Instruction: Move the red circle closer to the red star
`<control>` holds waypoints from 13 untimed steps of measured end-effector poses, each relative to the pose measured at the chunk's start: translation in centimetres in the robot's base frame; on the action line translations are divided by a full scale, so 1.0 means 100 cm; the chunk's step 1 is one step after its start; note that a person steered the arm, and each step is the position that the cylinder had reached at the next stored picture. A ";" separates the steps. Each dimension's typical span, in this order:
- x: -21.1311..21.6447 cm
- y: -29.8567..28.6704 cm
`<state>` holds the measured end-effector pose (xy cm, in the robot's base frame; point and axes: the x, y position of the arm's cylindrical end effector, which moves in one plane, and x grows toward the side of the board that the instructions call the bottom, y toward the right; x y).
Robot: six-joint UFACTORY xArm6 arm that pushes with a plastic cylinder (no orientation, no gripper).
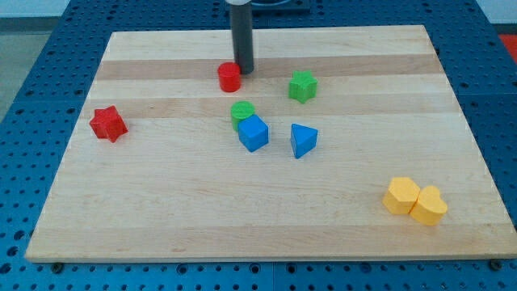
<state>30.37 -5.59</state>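
Observation:
The red circle (229, 77) sits near the view's top centre of the wooden board (161, 210). The red star (107, 124) lies far off at the view's left edge of the board, lower than the circle. My tip (244, 71) stands just to the right of the red circle and slightly above it in the view, touching or nearly touching its upper right side. The dark rod rises straight up out of the view's top.
A green star-like block (302, 86) lies right of my tip. A green circle (242, 112) touches a blue cube (253, 133) below the red circle. A blue triangle (303, 140) lies beside them. Two yellow blocks (414, 200) sit at the lower right.

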 end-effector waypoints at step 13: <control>0.095 -0.141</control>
<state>39.92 -19.72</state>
